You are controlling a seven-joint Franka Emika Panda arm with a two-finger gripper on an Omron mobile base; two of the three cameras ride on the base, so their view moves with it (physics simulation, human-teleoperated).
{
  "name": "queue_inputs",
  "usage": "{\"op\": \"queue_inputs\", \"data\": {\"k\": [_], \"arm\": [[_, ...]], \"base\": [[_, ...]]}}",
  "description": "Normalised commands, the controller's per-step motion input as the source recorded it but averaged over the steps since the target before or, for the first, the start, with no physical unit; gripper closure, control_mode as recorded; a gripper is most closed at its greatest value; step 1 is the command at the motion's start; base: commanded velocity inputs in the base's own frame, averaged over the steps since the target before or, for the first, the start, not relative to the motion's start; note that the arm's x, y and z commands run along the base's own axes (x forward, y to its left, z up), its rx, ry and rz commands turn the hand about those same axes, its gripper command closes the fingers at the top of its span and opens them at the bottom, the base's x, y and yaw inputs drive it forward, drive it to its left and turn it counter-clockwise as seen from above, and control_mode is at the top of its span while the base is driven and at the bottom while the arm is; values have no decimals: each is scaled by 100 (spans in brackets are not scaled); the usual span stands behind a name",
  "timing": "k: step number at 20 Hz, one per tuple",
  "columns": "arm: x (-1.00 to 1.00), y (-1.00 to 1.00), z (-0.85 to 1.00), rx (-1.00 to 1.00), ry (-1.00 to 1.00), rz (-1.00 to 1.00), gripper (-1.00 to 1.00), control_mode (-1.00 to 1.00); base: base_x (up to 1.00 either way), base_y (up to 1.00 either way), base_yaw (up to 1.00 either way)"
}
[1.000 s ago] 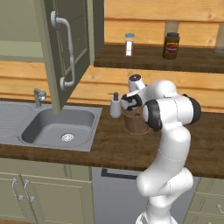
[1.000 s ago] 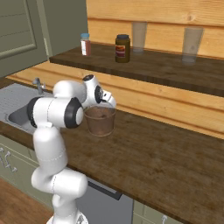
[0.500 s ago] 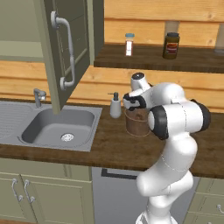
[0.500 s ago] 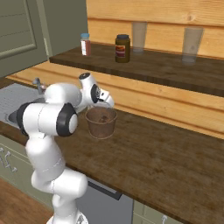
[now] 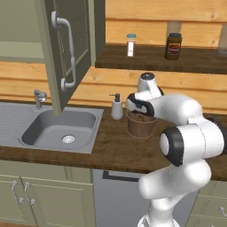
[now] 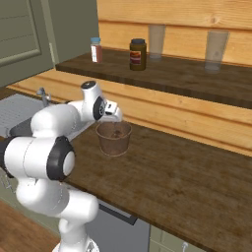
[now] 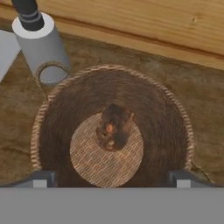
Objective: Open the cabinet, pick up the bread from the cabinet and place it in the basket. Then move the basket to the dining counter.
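Since a second ago, the elbow of the arm has been swung toward the base cameras, while the wrist has stayed above the basket (image 5: 141, 124) and the basket itself has shifted slightly on the worktop (image 6: 177, 177). The pincer (image 7: 111, 177) is held directly over the basket, its two fingertips (image 7: 41, 178) set wide apart with nothing between them, one just beyond each side of the rim at the near edge of the hand view. Straight below the pincer, on the woven floor of the basket, the bread (image 7: 113, 127) is seen as a small dark-brown lump lying slightly off the middle. So the bread step is judged done, and the step in hand is taken to be grasping the basket for carrying.

For that to be done well, the pincer should be moved sideways until one finger is inside the wall and the other outside it, then lowered squarely over the rim, so that the basket is lifted level and the bread is not tipped out. Care is needed on the side beyond the basket, where a soap dispenser (image 7: 41, 43) stands just beside the rim and could be knocked. Farther off, the cabinet (image 5: 57, 53) door hangs open above the sink (image 5: 62, 128), and jars stand on the wall shelf behind.
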Motion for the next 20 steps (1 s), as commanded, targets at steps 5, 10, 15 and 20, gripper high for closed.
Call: {"op": "queue_inputs", "data": {"k": [5, 10, 15, 20], "arm": [[-27, 26, 8, 0, 7, 31, -100, -100], [-3, 30, 0, 8, 18, 26, -100, -100], [21, 31, -10, -1, 31, 9, -100, -100], [24, -7, -28, -2, 23, 0, -100, -100]], "base": [[0, 0, 0], [0, 0, 0], [0, 0, 0], [0, 0, 0]]}}
